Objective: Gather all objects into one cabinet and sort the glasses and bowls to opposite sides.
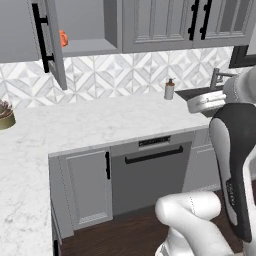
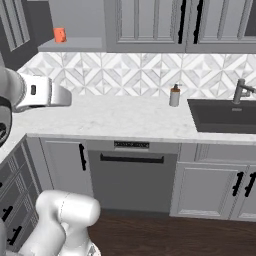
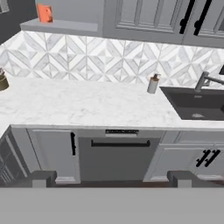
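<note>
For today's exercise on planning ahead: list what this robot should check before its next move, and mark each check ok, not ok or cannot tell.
1. Tool open, holding nothing: ok.
2. Wall cabinet door open: ok.
3. Orange mug standing in that cabinet: ok.
4. Other mugs and bowls located: not ok.
5. Counter between soap dispenser and cabinet free of obstacles: ok.
6. Mug within reach of the tool: cannot tell.

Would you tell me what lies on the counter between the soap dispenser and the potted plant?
Bare marble; hand view shows nothing between soap dispenser and potted plant.
</note>
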